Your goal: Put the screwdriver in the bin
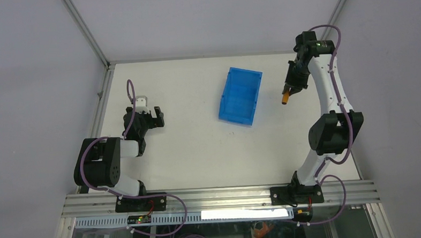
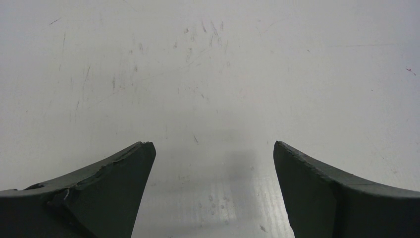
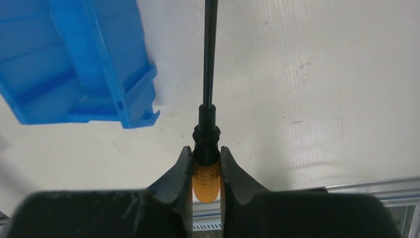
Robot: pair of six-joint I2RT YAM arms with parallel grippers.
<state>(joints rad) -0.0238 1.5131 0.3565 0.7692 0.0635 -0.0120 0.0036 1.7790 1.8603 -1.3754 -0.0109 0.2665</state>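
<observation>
Top view: right gripper (image 1: 289, 90) raised, just right of blue bin (image 1: 240, 96), pinching orange-handled screwdriver (image 1: 286, 98); screwdriver outside bin. Left gripper (image 1: 153, 117) spread, over white table (image 1: 199, 151), well left of bin.

Left wrist: fingers (image 2: 109, 188) wide apart, scuffed table between.

Right wrist: fingers (image 3: 237, 183) clamped on orange handle, black shaft pointing ahead; bin corner upper left.

Top external: high at 6 o'clock, looking down on the whole table (image 1: 199, 157).
Left wrist: close, facing the table.
Right wrist: close, bin (image 3: 74, 64) at 10 o'clock, shared with top.
</observation>
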